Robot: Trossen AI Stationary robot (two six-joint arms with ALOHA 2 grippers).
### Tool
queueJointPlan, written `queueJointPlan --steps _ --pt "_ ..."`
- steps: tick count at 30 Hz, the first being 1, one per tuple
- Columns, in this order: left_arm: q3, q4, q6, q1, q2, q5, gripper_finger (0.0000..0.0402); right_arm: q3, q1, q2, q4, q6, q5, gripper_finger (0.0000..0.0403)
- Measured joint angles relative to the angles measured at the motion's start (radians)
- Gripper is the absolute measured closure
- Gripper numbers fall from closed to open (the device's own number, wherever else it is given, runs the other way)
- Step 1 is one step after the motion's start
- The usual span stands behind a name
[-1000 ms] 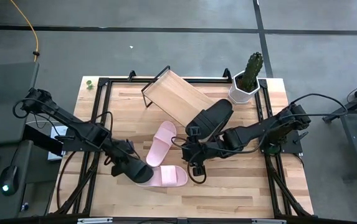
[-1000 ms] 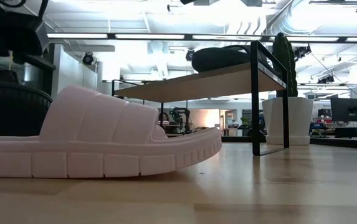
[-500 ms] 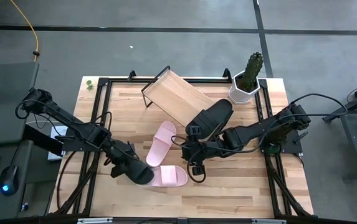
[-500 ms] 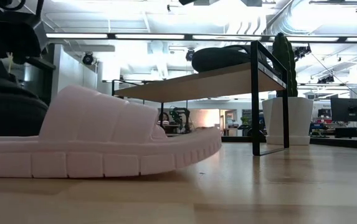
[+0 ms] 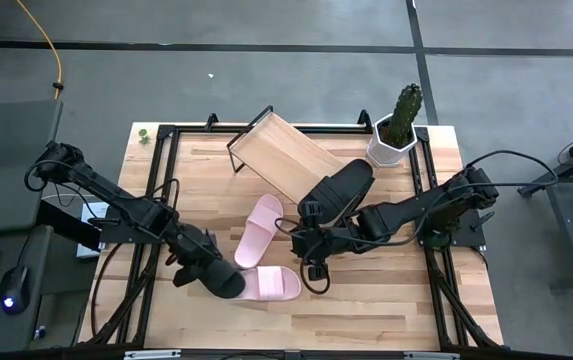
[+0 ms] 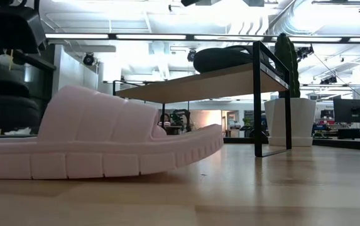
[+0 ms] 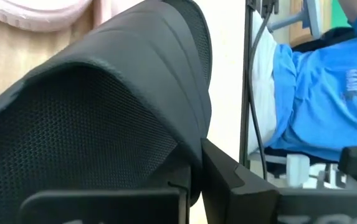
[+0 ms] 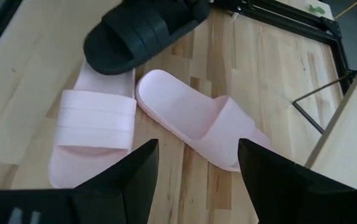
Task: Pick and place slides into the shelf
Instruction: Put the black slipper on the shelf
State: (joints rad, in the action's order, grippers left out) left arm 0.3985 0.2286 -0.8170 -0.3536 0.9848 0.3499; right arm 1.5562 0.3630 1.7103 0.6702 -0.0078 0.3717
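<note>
One black slide (image 5: pixel 224 281) lies at the table's near left, overlapping the heel end of a pink slide (image 5: pixel 274 284); my left gripper (image 5: pixel 206 268) is shut on it. A second pink slide (image 5: pixel 259 230) lies flat on the table beside the first. Another black slide (image 5: pixel 336 190) rests on the lower end of the shelf (image 5: pixel 281 152), a slanted wooden board on a black frame. My right gripper (image 8: pixel 197 186) hangs open above the pink slides, touching nothing. My left gripper holds the black slide by its strap (image 7: pixel 166 155), close to the strap's edge at one side of the slide. The fingers (image 7: pixel 225 177) come slanting down from the table's left. In the low view the slide (image 6: pixel 4 110) shows a gap under it.
A white pot with a cactus (image 5: pixel 394 138) stands at the far right beside the shelf. Black frame rails (image 5: pixel 156 170) run along the table's edges. A person in a blue shirt (image 7: pixel 328 87) shows beyond the table. Bare wood lies at the near right (image 5: pixel 396 300).
My left gripper has shut on the black slide and tipped a little while staying in place. The slide has risen slightly, so light now shows beneath it in the low view. The pink slide under it has barely shifted.
</note>
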Motion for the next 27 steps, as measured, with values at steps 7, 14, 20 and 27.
queueJointPlan --steps 7,14,20,27 --pt "0.074 0.128 0.061 0.000 0.001 0.021 0.0398 0.000 0.000 0.000 0.002 -0.026 0.003 0.0192" --pt "0.349 0.432 0.229 0.000 0.001 -0.082 0.0399 0.000 0.000 0.000 0.000 -0.109 0.027 0.0192" --pt "0.538 0.534 0.336 0.000 0.000 -0.134 0.0400 0.000 0.003 0.000 -0.044 -0.185 0.038 0.0192" --pt "0.587 0.614 0.382 0.000 0.001 -0.129 0.0401 0.000 0.043 0.000 -0.088 -0.360 0.035 0.0192"
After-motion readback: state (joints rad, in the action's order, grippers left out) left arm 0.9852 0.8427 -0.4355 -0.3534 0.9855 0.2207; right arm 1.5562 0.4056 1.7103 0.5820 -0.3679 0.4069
